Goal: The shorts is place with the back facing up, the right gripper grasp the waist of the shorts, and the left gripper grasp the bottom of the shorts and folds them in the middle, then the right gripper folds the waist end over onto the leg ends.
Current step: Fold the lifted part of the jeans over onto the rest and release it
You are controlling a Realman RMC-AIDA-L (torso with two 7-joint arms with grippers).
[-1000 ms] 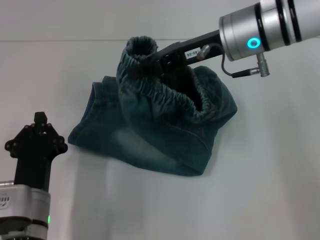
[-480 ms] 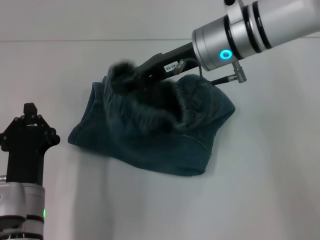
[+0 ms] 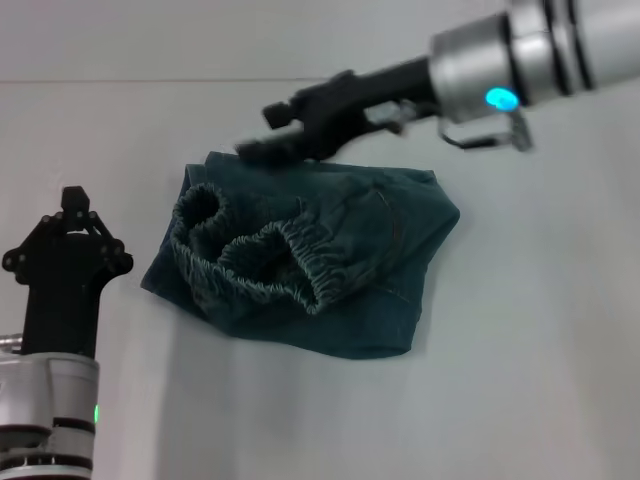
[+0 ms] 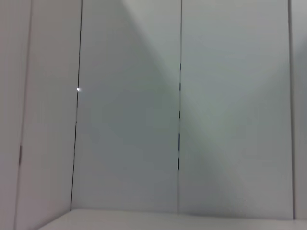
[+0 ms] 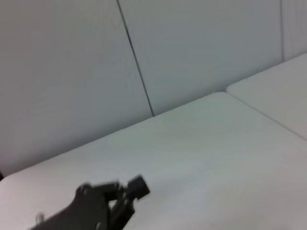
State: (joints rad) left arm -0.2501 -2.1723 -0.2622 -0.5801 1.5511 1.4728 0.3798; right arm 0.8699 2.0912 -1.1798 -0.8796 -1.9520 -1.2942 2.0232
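The dark teal denim shorts (image 3: 370, 225) lie folded on the white table. Their gathered elastic waist (image 3: 262, 262) rests crumpled on top, toward the left end of the pile. My right gripper (image 3: 263, 132) hovers well above the far edge of the shorts, open and holding nothing. Low at the near left, my left gripper (image 3: 72, 200) points upward, apart from the cloth, with its fingers together. The left wrist view shows wall panels and a strip of white tabletop.
The white table (image 3: 540, 350) stretches bare around the shorts. A pale panelled wall (image 4: 129, 120) stands behind. In the right wrist view a dark blurred gripper part (image 5: 98, 208) shows over the tabletop.
The right gripper carried the waist leftward over the legs, let it go and lifted away open. The waist now lies on the pile. The left arm barely moved.
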